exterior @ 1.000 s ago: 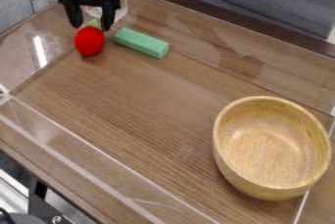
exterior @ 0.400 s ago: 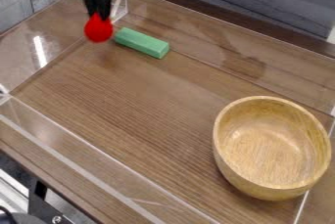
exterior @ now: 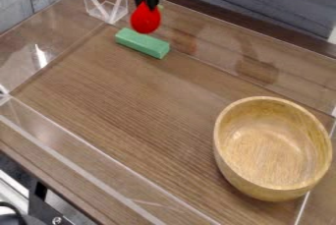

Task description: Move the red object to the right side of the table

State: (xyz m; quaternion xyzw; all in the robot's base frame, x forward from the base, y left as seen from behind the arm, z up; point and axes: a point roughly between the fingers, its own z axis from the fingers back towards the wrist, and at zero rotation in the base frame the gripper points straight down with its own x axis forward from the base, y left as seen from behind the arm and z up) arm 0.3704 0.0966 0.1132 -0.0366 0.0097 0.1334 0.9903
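The red object (exterior: 144,17) is a small glossy red toy fruit. It hangs above the far left part of the brown wood-grain table (exterior: 144,111), just over the green block. My gripper (exterior: 145,5) comes down from the top edge and is shut on the red object's upper part. Only the lower ends of the dark fingers show; the rest of the arm is cut off by the frame.
A green rectangular block (exterior: 141,42) lies on the table right below the held fruit. A round light wooden bowl (exterior: 273,146) sits at the near right. Low clear acrylic walls (exterior: 53,140) border the tabletop.
The gripper came down over the fruit on the table and shut on it. It then lifted it and carried it to the right, over the green block.
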